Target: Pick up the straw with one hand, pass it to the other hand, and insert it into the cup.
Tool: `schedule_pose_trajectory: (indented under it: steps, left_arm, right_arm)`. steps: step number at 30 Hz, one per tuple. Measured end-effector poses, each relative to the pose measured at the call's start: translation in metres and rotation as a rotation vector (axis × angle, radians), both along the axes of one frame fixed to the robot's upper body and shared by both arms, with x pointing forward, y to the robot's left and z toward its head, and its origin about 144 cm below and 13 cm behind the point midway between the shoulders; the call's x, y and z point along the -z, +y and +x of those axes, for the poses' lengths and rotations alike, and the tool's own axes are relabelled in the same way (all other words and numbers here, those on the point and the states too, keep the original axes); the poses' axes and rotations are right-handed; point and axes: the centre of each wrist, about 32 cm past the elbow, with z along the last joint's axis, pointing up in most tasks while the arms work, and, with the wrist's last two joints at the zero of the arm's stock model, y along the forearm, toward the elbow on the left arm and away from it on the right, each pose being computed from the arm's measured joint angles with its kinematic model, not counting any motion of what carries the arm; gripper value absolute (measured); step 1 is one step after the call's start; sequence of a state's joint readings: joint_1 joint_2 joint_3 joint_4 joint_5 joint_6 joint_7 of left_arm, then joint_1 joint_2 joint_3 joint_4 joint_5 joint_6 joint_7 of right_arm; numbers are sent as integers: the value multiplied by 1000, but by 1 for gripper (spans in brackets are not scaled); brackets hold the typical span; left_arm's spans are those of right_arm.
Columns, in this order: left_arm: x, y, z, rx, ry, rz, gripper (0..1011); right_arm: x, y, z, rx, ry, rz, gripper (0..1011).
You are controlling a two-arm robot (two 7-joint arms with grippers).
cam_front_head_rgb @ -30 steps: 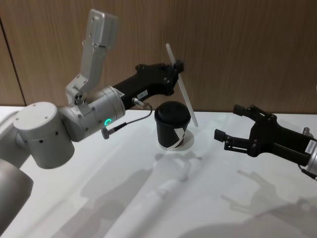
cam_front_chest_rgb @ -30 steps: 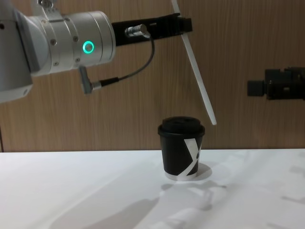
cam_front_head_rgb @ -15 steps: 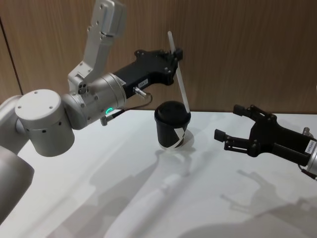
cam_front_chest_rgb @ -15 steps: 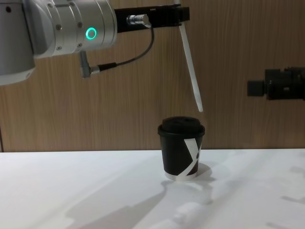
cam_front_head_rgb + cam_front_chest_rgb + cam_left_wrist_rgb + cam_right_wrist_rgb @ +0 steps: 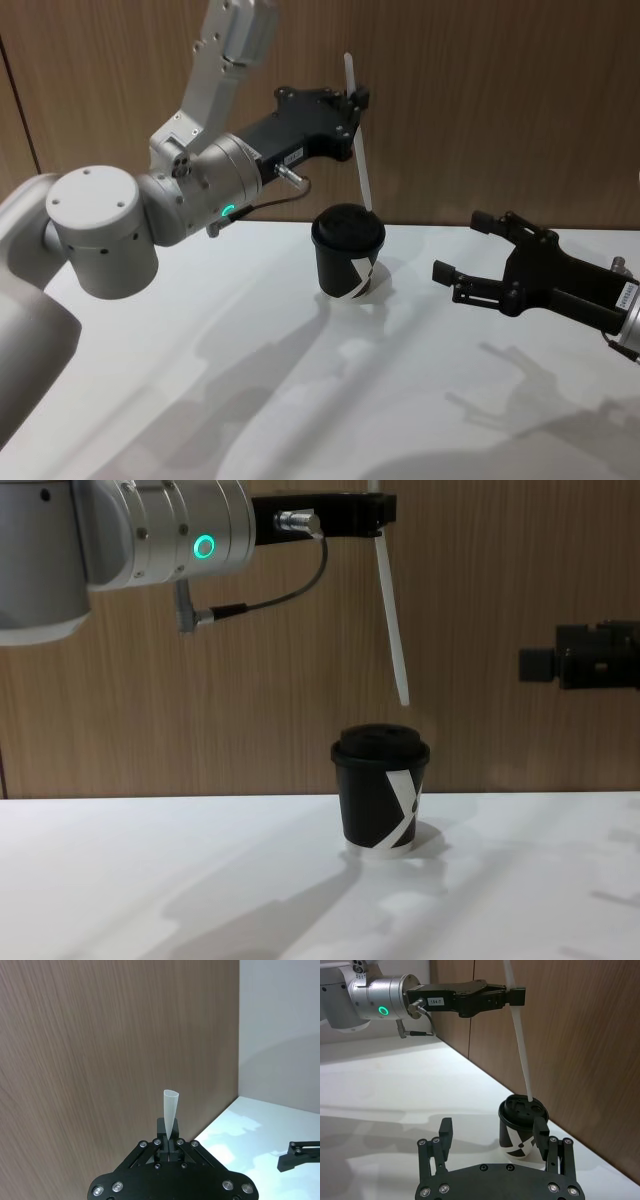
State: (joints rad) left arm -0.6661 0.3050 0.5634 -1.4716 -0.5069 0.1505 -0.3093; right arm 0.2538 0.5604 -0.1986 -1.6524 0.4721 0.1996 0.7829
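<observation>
1. Chest view: the straw [image 5: 392,620] is pinched near its top by the left hand [image 5: 376,515], fingers closed tight on it. Its lower tip hangs just above the lid of the cup [image 5: 380,790], slightly tilted.
2. The right hand [image 5: 462,247] is parked well right of the cup, fingers spread, nothing held.
3. Risk: the lid hole could be missed because of the tilt. The straw would be bent, or the cup tipped on the desk [image 5: 300,380].

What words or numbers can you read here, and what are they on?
"184-7", as far as it reads: white sticker on the left pincer gripping the straw.
White X-like mark, no letters: on the cup.
Label on the right pincer: too blurred to read.
</observation>
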Motion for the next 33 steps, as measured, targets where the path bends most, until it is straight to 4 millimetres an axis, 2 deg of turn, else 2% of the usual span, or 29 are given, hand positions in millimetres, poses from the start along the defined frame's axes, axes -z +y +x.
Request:
schedule_pose_trajectory:
  steps: [33]
  left_arm:
    - [6, -14, 14, -29, -17, 78, 3]
  right_arm:
    - [0, 0, 0, 0, 0, 0, 1001]
